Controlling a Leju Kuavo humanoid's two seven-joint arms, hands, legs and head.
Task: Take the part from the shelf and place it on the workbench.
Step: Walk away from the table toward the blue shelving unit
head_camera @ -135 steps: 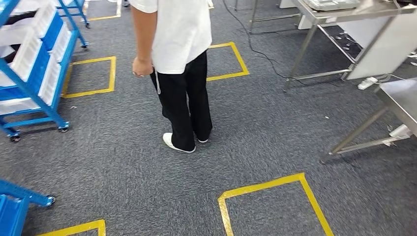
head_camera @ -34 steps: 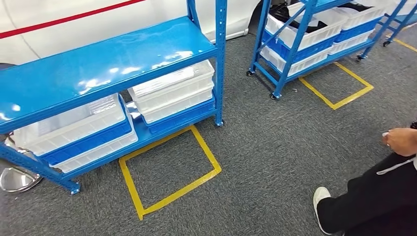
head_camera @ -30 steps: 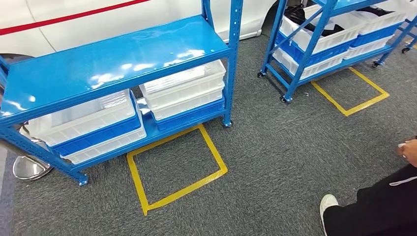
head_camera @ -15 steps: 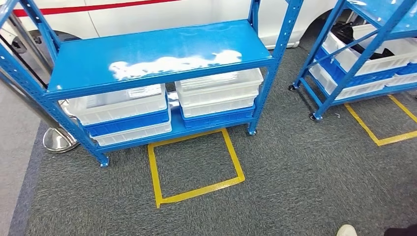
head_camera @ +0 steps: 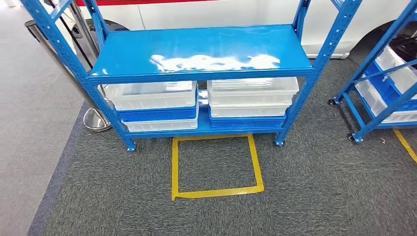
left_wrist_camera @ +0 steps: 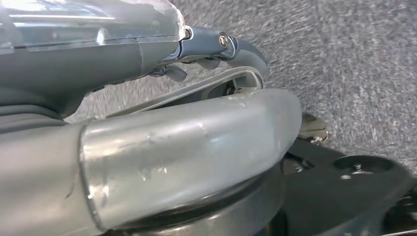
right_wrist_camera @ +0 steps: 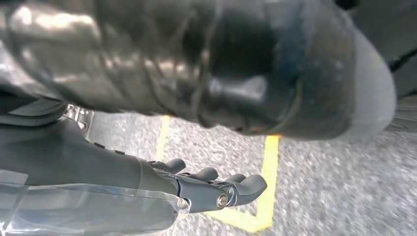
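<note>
A blue shelf [head_camera: 201,51] stands straight ahead, a yellow taped square [head_camera: 216,166] on grey carpet at its foot, open floor around. White and blue bins [head_camera: 202,104] fill its lower tier; no part can be made out in them. A second rack [head_camera: 378,86] stands right, a metal post [head_camera: 78,78] left. The left hand [left_wrist_camera: 216,46] and right hand [right_wrist_camera: 216,189] hang over carpet, fingers loosely extended, holding nothing.

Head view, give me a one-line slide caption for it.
Blue shelf with a bare middle level, white and blue bins stacked beneath, and a yellow tape square on grey carpet in front.
</note>
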